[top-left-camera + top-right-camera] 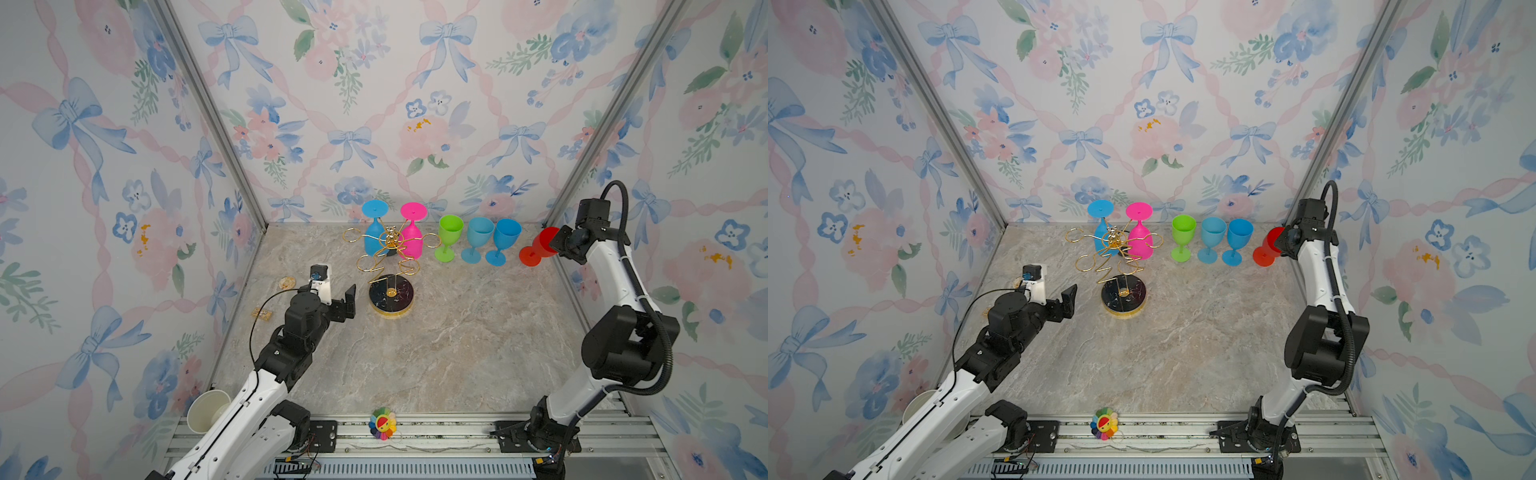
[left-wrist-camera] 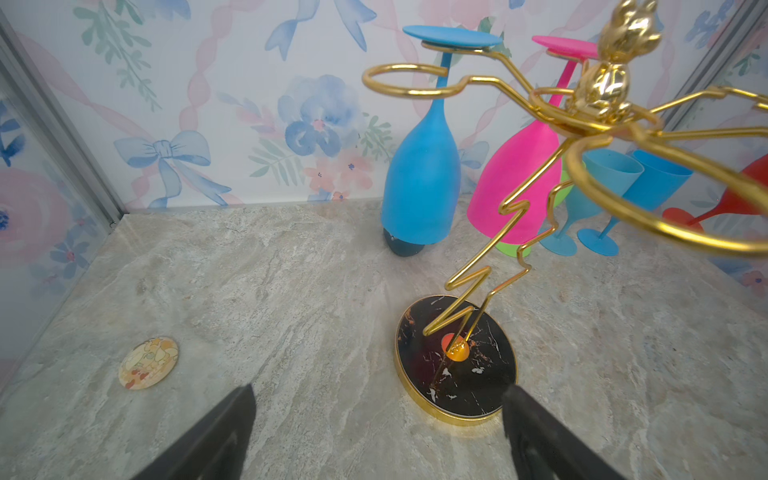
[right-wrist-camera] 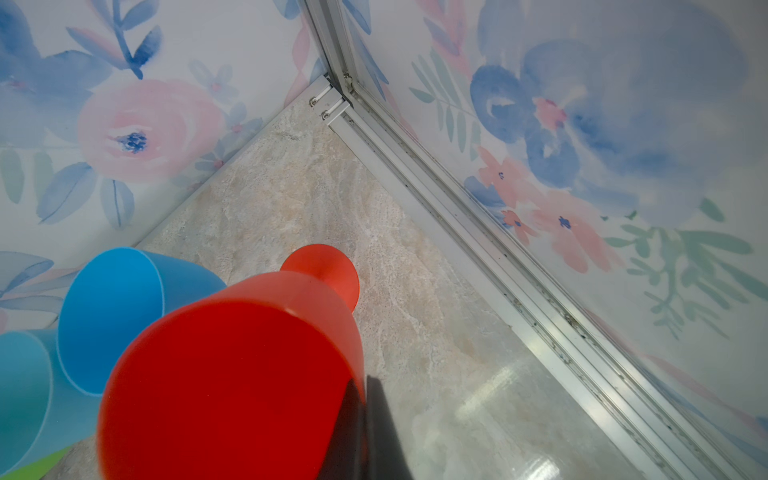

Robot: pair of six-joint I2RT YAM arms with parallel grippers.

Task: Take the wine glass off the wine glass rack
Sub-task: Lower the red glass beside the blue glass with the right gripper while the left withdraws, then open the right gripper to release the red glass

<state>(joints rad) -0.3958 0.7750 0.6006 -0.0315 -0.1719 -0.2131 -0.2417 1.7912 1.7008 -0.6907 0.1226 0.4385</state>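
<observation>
Gold wine glass rack (image 1: pixel 1119 266) upright on the marbled tabletop (image 1: pixel 1183 353), left of middle, round black base toward the front. Hung bowl-down from its rear loops, side by side: blue hanging glass (image 1: pixel 1101 235) and pink hanging glass (image 1: pixel 1139 241). To the right along the back wall, standing upright in a row: green glass (image 1: pixel 1182 239), pale blue glass (image 1: pixel 1212 240), deeper blue glass (image 1: pixel 1238 242). Past them, red glass (image 1: pixel 1266 251) tilted, rim up against the right gripper (image 1: pixel 1282 243), apparently pinched there, fingertips hidden. Left gripper (image 1: pixel 1064 301) spread wide, raised, just left of the rack's base, not touching. Rainbow flower toy (image 1: pixel 1104 423) on the front rail.
</observation>
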